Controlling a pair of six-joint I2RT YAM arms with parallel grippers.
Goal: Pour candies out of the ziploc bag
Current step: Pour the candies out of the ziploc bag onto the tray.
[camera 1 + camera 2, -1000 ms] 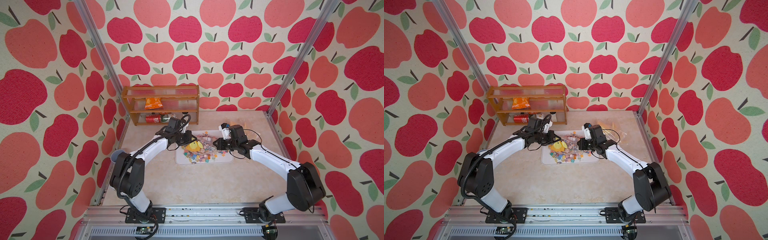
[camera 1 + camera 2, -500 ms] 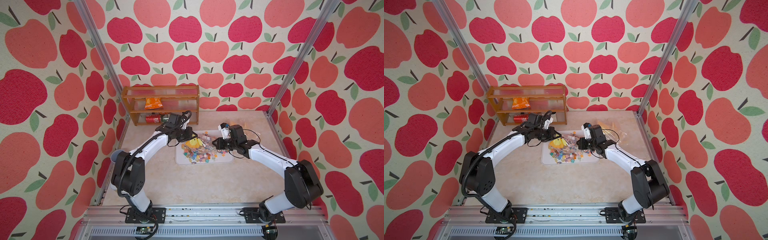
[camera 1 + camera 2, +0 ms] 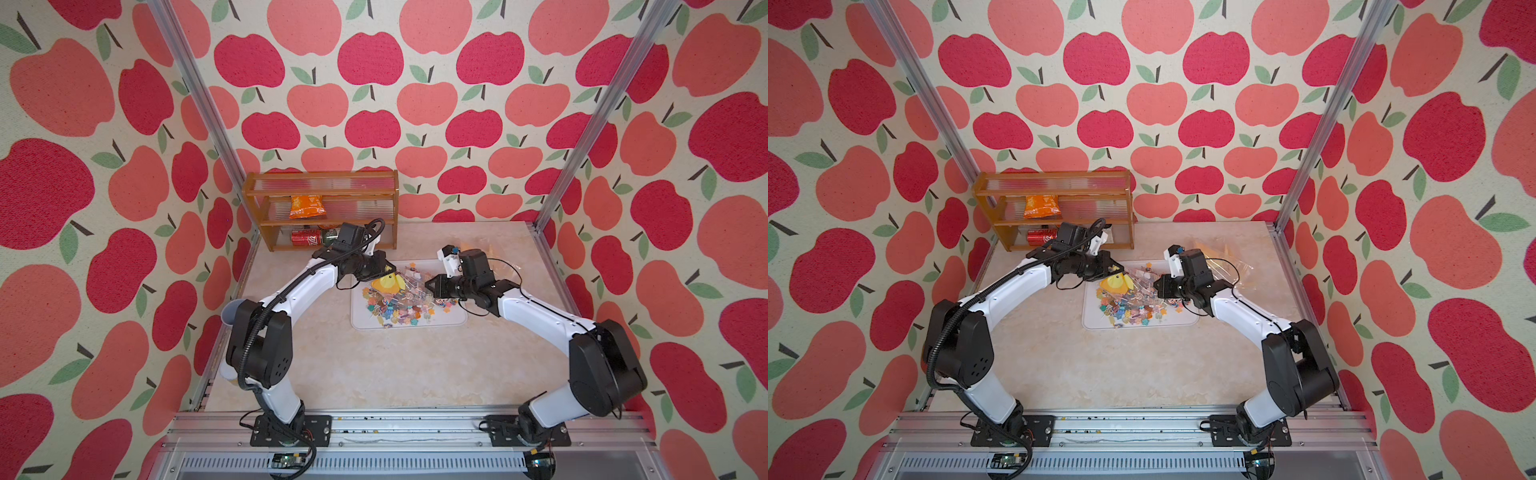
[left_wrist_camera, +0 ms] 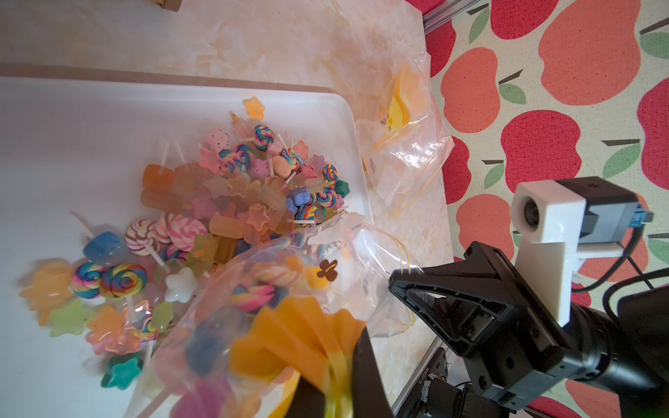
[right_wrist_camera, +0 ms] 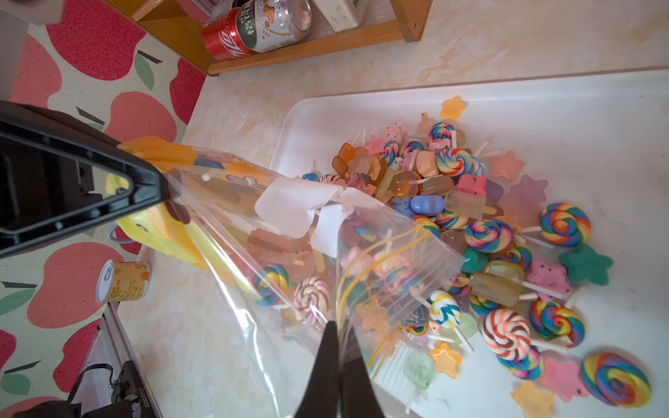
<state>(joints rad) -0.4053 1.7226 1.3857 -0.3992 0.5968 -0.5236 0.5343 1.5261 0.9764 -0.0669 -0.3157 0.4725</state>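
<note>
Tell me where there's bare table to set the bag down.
Widest bare table: between the white tray and the front rail. Smaller patch: behind the tray, right of the shelf. Crowded: the tray, piled with candies under the ziploc bag; a second clear bag lies at its right.

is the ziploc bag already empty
No, the right wrist view shows several lollipops inside the clear ziploc bag, short of the pile on the white tray.

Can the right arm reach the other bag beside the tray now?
Probably not yet: the other bag lies near and unobstructed, but the right gripper has its jaws shut on the ziploc bag.
</note>
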